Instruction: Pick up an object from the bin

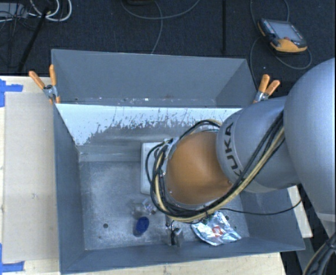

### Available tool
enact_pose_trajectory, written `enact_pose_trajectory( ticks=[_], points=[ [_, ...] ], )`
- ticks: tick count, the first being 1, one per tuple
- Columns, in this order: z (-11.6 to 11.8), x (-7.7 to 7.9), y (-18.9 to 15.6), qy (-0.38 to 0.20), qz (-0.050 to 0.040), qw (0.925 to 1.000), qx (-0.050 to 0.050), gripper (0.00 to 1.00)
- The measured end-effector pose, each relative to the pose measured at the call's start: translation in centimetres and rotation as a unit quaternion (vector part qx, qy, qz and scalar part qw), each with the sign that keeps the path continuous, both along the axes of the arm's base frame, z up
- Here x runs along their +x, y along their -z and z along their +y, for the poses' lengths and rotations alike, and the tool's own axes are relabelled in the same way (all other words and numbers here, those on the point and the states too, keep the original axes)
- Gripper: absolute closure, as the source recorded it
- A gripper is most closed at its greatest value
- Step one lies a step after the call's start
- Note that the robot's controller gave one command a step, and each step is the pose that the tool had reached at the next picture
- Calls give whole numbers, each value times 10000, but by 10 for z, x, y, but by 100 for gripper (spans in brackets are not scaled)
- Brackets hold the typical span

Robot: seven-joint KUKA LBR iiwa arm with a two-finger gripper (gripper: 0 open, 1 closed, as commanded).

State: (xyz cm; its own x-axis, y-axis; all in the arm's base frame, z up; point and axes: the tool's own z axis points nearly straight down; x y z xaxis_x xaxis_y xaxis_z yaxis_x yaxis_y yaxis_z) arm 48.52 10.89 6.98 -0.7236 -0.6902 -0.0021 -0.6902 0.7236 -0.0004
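My gripper [173, 235] reaches down near the bin's front wall, mostly hidden under the arm's orange cover. A small blue rounded object [141, 226] lies on the floor just to its left, with a small grey piece [140, 210] right behind that. A crumpled silver foil packet with red print [216, 231] lies just to the gripper's right. Nothing shows in the gripper's grasp.
A flat white rectangular thing [149, 164] lies at the middle of the bin floor, half covered by the arm. The arm and its cables span the bin's right half. A small dark speck [106, 227] sits on the bare floor at the left.
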Motion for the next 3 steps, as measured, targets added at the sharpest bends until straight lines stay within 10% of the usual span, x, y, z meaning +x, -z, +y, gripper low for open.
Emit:
enact_pose_trajectory(
  ticks=[1,2,3],
  points=[
    [16,9,0,-172,7,9999,2,0],
    [15,9,1,-161,12,9999,-1,100],
    [15,9,1,-155,13,9999,-1,0]
  ],
)
